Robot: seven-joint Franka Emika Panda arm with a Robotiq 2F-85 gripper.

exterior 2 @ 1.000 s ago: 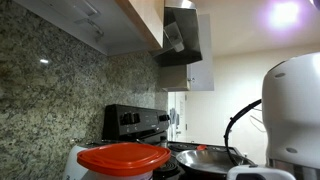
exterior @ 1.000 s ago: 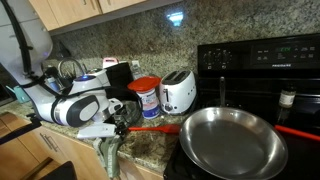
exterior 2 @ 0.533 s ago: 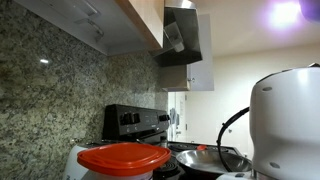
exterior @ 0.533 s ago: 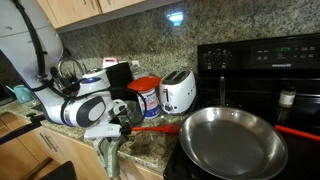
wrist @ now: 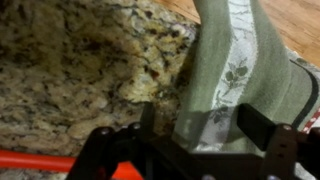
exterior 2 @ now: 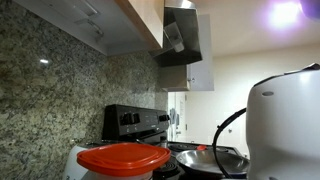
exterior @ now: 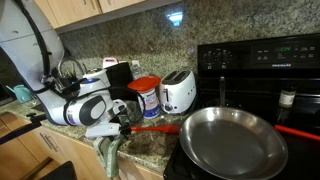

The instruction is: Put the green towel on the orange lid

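The green towel (exterior: 108, 152) hangs over the front edge of the granite counter (exterior: 150, 145); in the wrist view it (wrist: 230, 75) is pale green with a white leaf-patterned stripe. My gripper (exterior: 122, 124) is low at the counter edge right above it. In the wrist view my gripper (wrist: 205, 125) is open, with the towel lying between the two dark fingers and a gap showing at the left finger. The orange lid (exterior: 145, 83) sits on a white canister behind the gripper, and it fills the foreground of an exterior view (exterior 2: 123, 157).
A white toaster (exterior: 178, 92) stands next to the canister. A large steel pan (exterior: 232, 140) sits on the black stove (exterior: 265, 60) beside my gripper. Utensils and clutter (exterior: 75, 72) stand at the back of the counter.
The arm has shifted a little; in an exterior view its white body has slid left and covers more of the frame. The towel and gripper stay at the counter edge.
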